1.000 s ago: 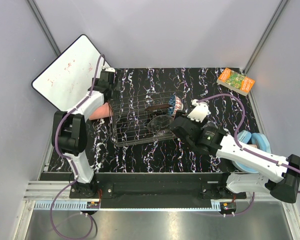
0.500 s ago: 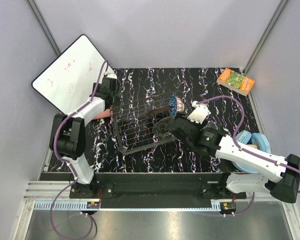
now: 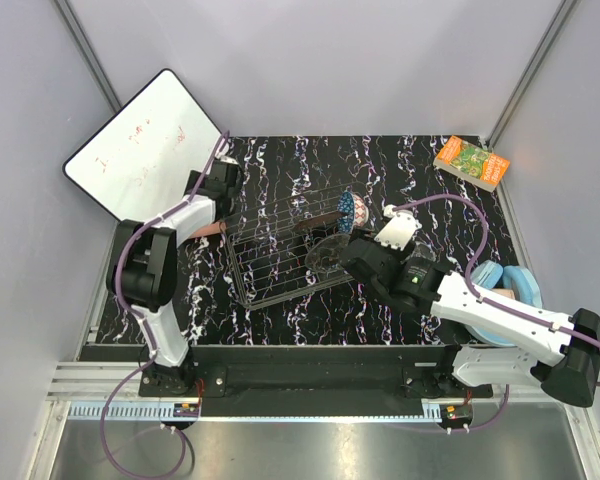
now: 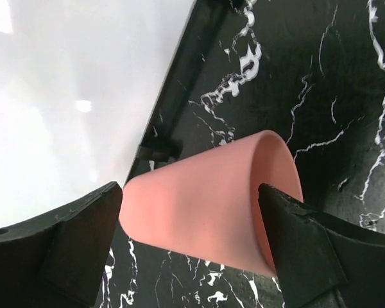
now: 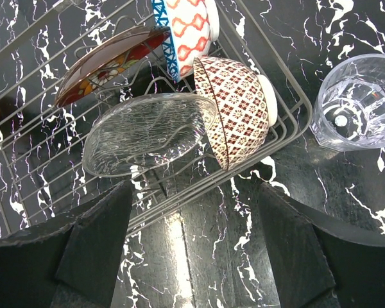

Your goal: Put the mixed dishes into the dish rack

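Note:
A pink cup (image 4: 205, 205) lies on its side on the black marbled table, left of the dish rack (image 3: 270, 262). My left gripper (image 4: 191, 192) is open and straddles it, one finger at its base and the other at its rim. From above only a sliver of the pink cup (image 3: 211, 230) shows. The dish rack (image 5: 289, 112) holds a red floral plate (image 5: 109, 61), a blue patterned bowl (image 5: 186, 29), a beige patterned bowl (image 5: 234, 109) and a clear glass bowl (image 5: 147, 131), all on edge. A small clear glass (image 5: 359, 102) stands on the table right of the rack. My right gripper (image 5: 192, 199) hangs open above the rack's near right corner.
A white board (image 3: 140, 150) leans at the back left, its edge close behind the cup. A green-orange book (image 3: 470, 162) lies at the back right. Blue headphones (image 3: 505, 285) sit at the right edge, partly under my right arm.
My left gripper has come down over the pink cup, hiding most of it from above, and its jaws have narrowed slightly. The rack has skewed on the table. My right arm has barely moved.

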Robot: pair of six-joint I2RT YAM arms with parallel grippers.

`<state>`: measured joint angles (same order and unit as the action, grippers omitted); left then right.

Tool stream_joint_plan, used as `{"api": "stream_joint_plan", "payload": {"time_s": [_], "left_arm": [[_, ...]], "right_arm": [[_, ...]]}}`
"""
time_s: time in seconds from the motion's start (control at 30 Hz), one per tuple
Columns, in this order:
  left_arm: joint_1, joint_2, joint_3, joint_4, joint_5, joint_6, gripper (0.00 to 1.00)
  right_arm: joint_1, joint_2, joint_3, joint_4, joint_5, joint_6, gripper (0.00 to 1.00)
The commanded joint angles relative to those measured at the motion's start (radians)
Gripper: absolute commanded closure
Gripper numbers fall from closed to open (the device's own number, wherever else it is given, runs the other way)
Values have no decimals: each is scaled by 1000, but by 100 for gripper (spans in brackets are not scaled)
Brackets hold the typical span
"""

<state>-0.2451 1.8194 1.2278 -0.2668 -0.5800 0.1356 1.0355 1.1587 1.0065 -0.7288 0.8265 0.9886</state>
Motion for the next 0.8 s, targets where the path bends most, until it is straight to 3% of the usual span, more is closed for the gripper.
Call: {"api": "stream_joint_plan", "payload": {"time_s": [0.0, 0.13, 0.5, 0.77], "left_arm": [[-2, 50, 88, -43, -32, 4, 7], [-2, 61, 99, -58, -20, -8, 11], [-3, 15, 85, -100, 46, -37, 54], [-26, -29, 102, -152, 91, -67, 73]], "right_arm": [[9, -16, -6, 22, 13, 19, 14], [8, -42, -17, 22, 22, 19, 14], [8, -31, -23, 22, 19, 35, 14], [6, -33, -37, 23, 19, 51, 14]]}}
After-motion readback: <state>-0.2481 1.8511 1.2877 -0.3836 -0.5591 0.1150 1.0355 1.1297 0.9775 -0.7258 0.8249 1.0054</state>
